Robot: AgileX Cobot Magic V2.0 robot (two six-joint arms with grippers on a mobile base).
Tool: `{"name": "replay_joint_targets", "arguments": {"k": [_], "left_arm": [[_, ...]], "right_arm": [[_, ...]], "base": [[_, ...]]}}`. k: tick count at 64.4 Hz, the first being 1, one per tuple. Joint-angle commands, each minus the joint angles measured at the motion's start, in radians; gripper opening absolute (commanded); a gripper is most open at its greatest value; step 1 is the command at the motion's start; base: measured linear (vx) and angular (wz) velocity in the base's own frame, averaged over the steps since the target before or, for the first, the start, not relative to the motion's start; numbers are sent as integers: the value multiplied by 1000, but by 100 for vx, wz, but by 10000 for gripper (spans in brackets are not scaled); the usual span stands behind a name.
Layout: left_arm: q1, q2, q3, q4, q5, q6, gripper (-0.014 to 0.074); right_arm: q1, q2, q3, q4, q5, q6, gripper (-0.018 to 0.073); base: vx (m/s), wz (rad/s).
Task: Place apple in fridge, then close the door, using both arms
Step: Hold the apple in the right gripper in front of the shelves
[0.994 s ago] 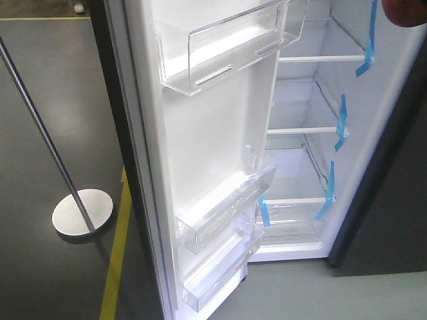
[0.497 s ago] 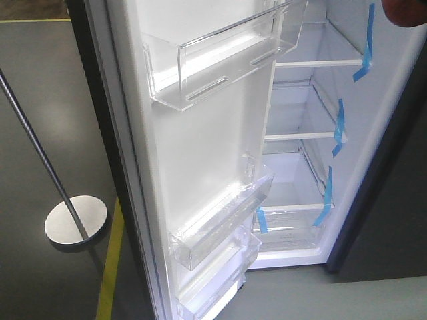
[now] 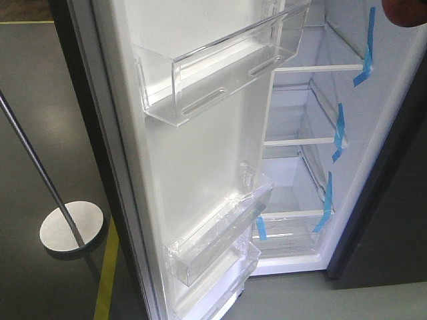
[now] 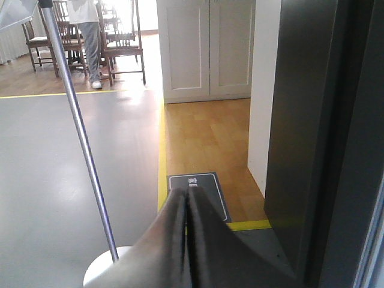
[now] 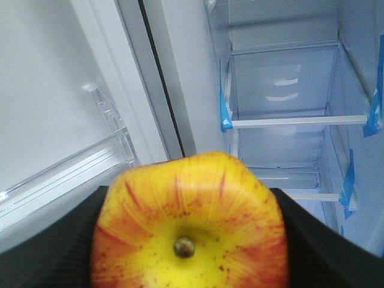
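Note:
The apple (image 5: 189, 228), red-streaked with a yellow dimple and short stem, fills the bottom of the right wrist view. My right gripper (image 5: 189, 201) is shut on it, with a black finger (image 5: 54, 246) on each side. In the front view the apple (image 3: 407, 10) shows only as a dark red patch at the top right corner. The fridge (image 3: 300, 100) stands open ahead, white inside, with blue-taped glass shelves (image 5: 294, 121). Its door (image 3: 200, 153) is swung out to the left, white liner and clear bins (image 3: 213, 73) facing me. My left gripper (image 4: 187, 195) is shut and empty, beside the door's dark grey outer side (image 4: 300, 120).
A metal pole stand (image 3: 70, 227) with a round base sits on the grey floor left of the door. A yellow floor line (image 3: 107, 273) runs by the door's foot. A dark grey panel (image 3: 393, 220) adjoins the fridge on the right. Chairs and a person (image 4: 84, 36) are far behind.
In the front view the door and the pole stand have slid left and the door looms larger. The apple stays at the top right corner.

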Motion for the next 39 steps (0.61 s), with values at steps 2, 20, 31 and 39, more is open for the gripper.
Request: {"name": "replay_joint_targets", "arguments": {"k": [2,20,31,39], "left_arm": [[-4,-15,-16,-1,-68,-6,-6],[-4,-15,-16,-1,-68,-6,-6],[-4,-15,-16,-1,-68,-6,-6],[-4,-15,-16,-1,-68,-6,-6]], "right_arm": [[-5,-28,-33,22,-73,-7,159],[-5,-28,-33,22,-73,-7,159],[-5,-28,-33,22,-73,-7,159],[-5,-28,-33,22,-73,-7,159]], "base": [[6,0],[5,0],[2,0],[1,1]]}}
